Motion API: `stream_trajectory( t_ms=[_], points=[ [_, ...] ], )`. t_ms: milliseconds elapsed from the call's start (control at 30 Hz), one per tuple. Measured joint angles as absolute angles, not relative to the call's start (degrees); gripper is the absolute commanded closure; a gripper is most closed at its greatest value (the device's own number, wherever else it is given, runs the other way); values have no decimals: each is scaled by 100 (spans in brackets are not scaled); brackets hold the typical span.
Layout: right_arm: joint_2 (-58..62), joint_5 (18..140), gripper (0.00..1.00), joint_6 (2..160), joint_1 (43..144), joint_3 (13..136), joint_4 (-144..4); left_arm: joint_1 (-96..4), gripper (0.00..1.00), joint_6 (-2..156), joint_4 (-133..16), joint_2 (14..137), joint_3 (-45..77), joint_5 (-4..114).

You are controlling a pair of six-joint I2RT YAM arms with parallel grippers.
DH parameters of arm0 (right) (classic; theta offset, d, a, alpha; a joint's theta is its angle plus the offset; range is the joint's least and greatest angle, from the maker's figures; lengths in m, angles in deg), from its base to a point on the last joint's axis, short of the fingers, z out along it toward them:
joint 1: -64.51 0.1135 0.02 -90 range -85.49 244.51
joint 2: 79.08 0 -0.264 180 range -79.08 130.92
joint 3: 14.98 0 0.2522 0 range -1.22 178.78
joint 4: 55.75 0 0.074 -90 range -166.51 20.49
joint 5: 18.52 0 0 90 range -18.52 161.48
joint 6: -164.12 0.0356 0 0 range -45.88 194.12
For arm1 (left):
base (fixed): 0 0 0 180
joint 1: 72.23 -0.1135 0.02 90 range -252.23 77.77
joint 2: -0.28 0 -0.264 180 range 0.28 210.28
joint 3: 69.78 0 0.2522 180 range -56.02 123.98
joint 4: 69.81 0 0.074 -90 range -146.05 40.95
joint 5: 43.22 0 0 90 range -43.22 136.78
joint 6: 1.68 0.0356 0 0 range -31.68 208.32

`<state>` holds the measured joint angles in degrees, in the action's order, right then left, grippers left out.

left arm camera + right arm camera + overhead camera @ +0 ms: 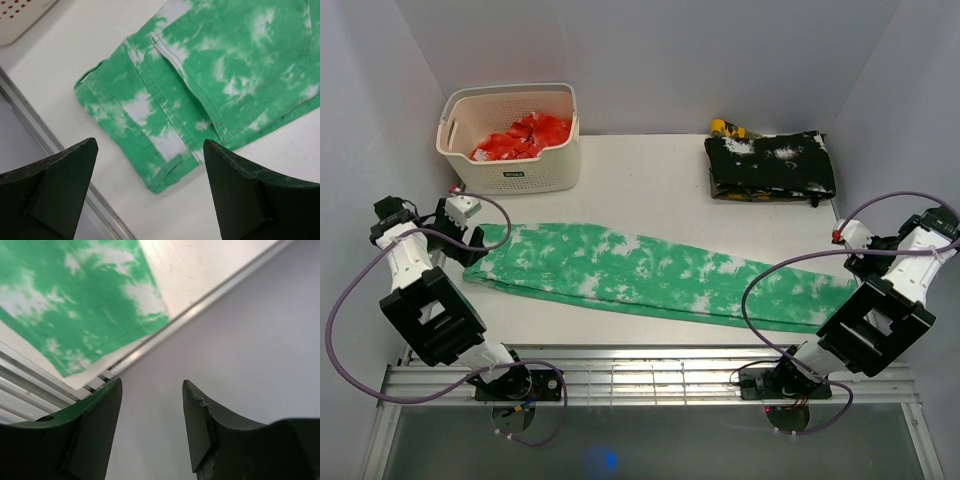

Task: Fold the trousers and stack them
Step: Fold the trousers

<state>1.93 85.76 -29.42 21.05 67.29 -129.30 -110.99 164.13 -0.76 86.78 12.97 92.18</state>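
Trousers (pixel 650 275) lie stretched flat across the desk (pixel 650 190); left fingers (pixel 55 185) gape wide above one end, right fingers (pixel 95 430) stand moderately apart near the other, both empty.

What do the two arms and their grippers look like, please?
The left arm and right arm are blocky black links with white segments, each trailing a looping purple cable. The left gripper and right gripper have black, wedge-shaped fingers.
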Motion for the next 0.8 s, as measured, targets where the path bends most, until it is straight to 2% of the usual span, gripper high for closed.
stream_trajectory(
  t_ms=[33, 133, 167, 267, 300, 400, 467, 600, 700, 800],
  points=[
    [255, 8602, 46, -2813, 2114, 6753, -13031, -10996, 2, 16240, -159, 8704, 1295, 9212],
    [491, 8609, 51, -2448, 2190, 6615, -13245, -10712, 16, 15733, -400, 9001, 1238, 9113],
    [545, 8585, 52, -2295, 2241, 6484, -13232, -10627, 24, 15576, -483, 9139, 1192, 9048],
    [569, 8428, 53, -1834, 2516, 5979, -13136, -10441, 36, 15113, -778, 9567, 956, 8729],
    [539, 8340, 54, -1679, 2654, 5756, -13020, -10384, 44, 14975, -865, 9694, 843, 8574],
    [405, 8001, 60, -1349, 3049, 4941, -12565, -10306, 57, 14702, -1151, 9954, 445, 8165],
    [333, 7726, 65, -1307, 3163, 4395, -12331, -10308, 57, 14686, -1366, 9921, 288, 8047],
    [161, 7492, 64, -1329, 3233, 4167, -12167, -10293, 39, 14907, -1350, 9611, 51, 7988],
    [165, 7704, 57, -1150, 3624, 4692, -12462, -10253, 23, 15117, -806, 9423, 209, 8241],
    [189, 8259, 47, -621, 4472, 5789, -12640, -9939, 19, 15019, -548, 9200, 644, 8578]
  ],
)
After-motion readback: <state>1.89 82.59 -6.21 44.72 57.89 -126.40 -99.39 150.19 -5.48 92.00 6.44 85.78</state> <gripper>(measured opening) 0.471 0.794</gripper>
